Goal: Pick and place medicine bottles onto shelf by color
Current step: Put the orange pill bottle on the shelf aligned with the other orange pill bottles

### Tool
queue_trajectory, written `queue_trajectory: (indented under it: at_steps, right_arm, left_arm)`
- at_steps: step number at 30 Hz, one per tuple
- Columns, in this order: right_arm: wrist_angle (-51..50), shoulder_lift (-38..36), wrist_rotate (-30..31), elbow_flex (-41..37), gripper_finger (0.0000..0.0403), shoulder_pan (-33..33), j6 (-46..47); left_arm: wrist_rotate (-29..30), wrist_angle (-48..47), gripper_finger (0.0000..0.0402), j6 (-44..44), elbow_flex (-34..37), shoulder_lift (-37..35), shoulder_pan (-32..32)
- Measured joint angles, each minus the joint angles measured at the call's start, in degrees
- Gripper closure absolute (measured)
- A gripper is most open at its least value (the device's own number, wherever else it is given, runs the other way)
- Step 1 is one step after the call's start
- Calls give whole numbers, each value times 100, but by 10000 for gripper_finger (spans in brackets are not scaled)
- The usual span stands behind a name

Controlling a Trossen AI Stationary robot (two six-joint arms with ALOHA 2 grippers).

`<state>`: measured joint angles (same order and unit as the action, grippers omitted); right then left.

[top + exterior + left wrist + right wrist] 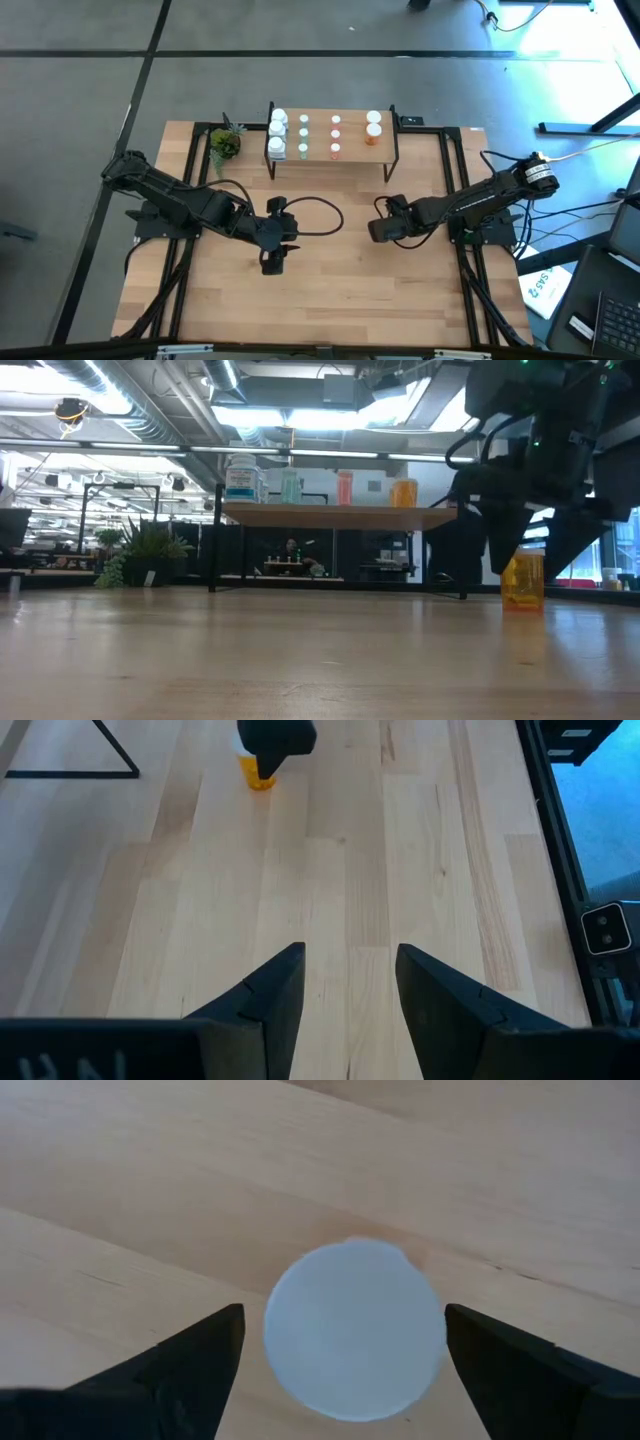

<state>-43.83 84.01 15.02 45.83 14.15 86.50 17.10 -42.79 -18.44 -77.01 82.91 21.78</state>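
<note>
Right pincer (340, 1370) hangs wide open straight over the last orange bottle (523, 580), fingers (190, 1360) either side of its white cap, not touching; a grasp looks set up. The bottle stands on the worktop (330, 290) well short of the shelf (330, 135). Left pincer (345, 990) waits half-open, empty, mid-worktop. The low and left wrist views show the bottle's orange body; the high view hides it under the arm.
</note>
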Motion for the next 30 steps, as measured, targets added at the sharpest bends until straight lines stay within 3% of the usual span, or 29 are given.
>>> queue_trajectory:
  at_steps: [15,30]
  right_arm:
    - [39,0,187,-23,67,-4,-234]
    - [45,0,336,-23,188,-15,-427]
  left_arm:
    - [-2,-1,250,0,-1,0,-1]
    - [-2,-2,250,0,0,0,-2]
